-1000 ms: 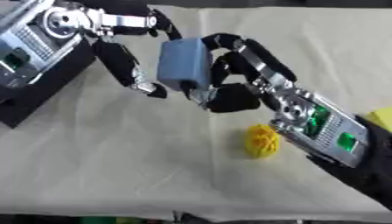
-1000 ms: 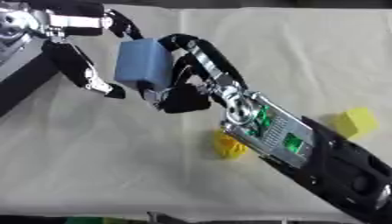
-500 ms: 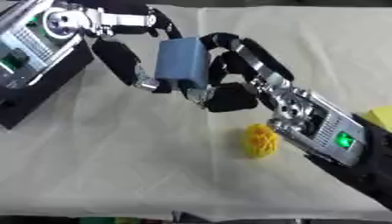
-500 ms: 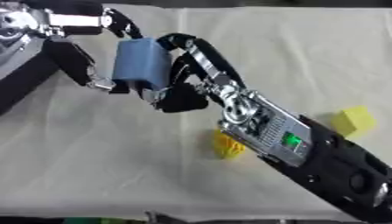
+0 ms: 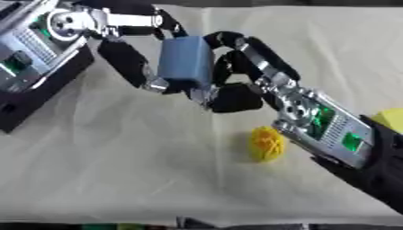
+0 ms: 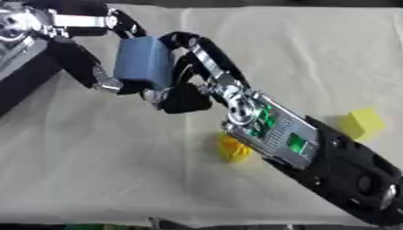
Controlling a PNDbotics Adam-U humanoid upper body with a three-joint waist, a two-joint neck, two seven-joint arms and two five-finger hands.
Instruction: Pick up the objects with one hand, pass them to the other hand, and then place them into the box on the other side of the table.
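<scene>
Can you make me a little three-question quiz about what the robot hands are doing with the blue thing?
1. True or false: the blue block is lying flat on the cloth.
2. Which hands touch the blue block? A) only the left hand B) only the right hand C) both
3. Fill in: the bumpy ball on the cloth near the right arm is coloured ____.

Key: 1 false, it is held up between the hands. 2 C. 3 yellow.
</scene>
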